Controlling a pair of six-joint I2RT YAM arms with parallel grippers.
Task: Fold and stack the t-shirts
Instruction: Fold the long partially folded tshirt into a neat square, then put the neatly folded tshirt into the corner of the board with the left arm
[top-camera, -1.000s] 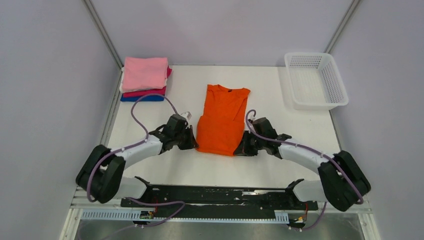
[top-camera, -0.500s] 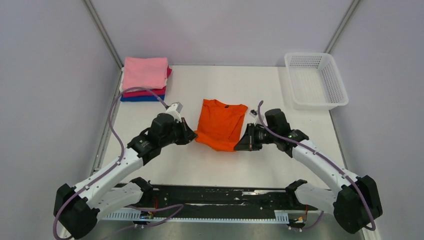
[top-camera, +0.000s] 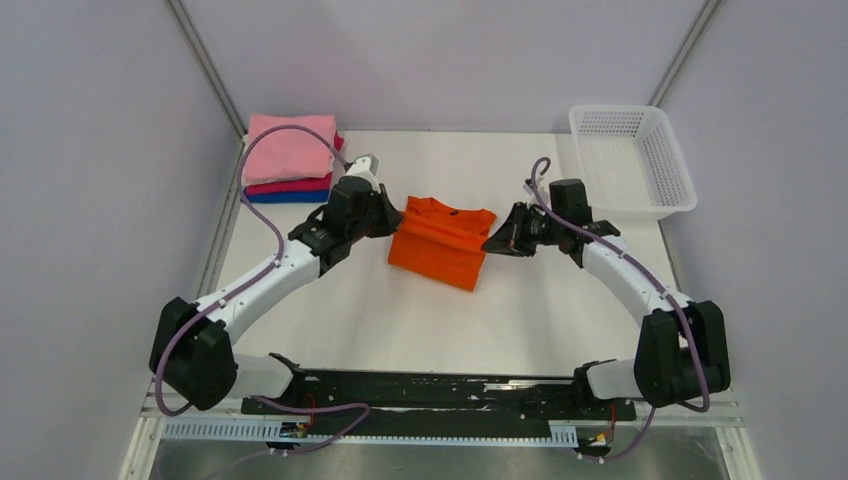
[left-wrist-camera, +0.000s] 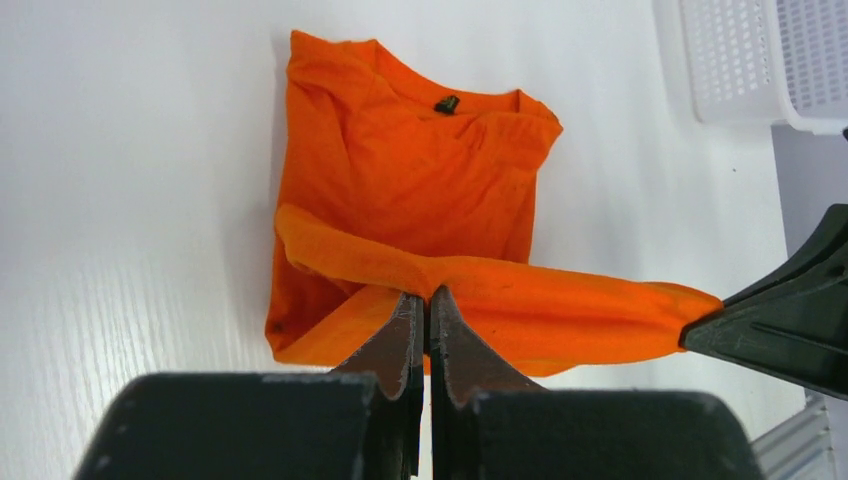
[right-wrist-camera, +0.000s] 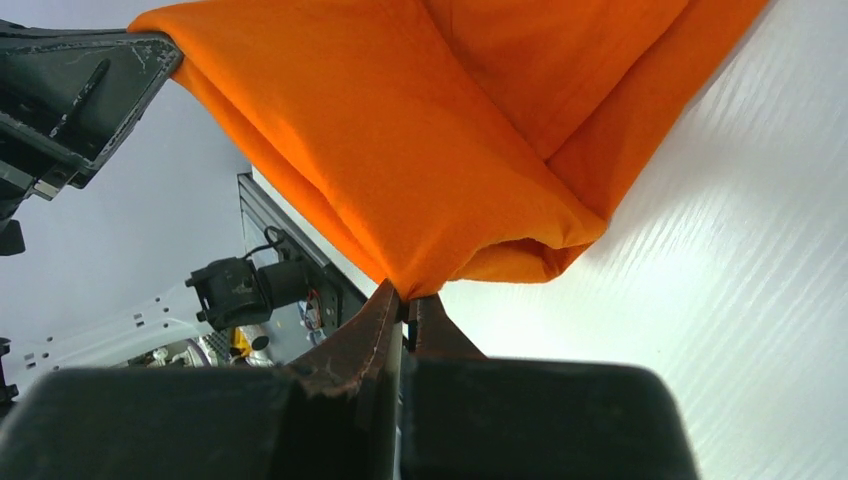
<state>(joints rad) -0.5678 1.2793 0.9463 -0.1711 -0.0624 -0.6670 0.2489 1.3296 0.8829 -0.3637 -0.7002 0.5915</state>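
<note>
The orange t-shirt (top-camera: 440, 245) lies mid-table with its bottom hem lifted and carried over toward its collar. My left gripper (top-camera: 390, 212) is shut on the hem's left corner; the left wrist view shows the pinched hem (left-wrist-camera: 470, 300) stretched above the flat shirt, my right gripper at its edge. My right gripper (top-camera: 490, 240) is shut on the hem's right corner, and the right wrist view shows the cloth (right-wrist-camera: 420, 140) hanging from my right gripper (right-wrist-camera: 406, 296). A stack of folded tees (top-camera: 290, 158), light pink on top over magenta and blue, sits at the far left.
A white mesh basket (top-camera: 632, 160) stands at the far right corner. Grey walls close in both sides and the back. The black rail with the arm bases (top-camera: 430, 388) runs along the near edge.
Both grippers have carried the shirt's bottom hem from the near edge up and away toward the collar, folding the shirt roughly in half. Both arms have stretched out farther over the table.
</note>
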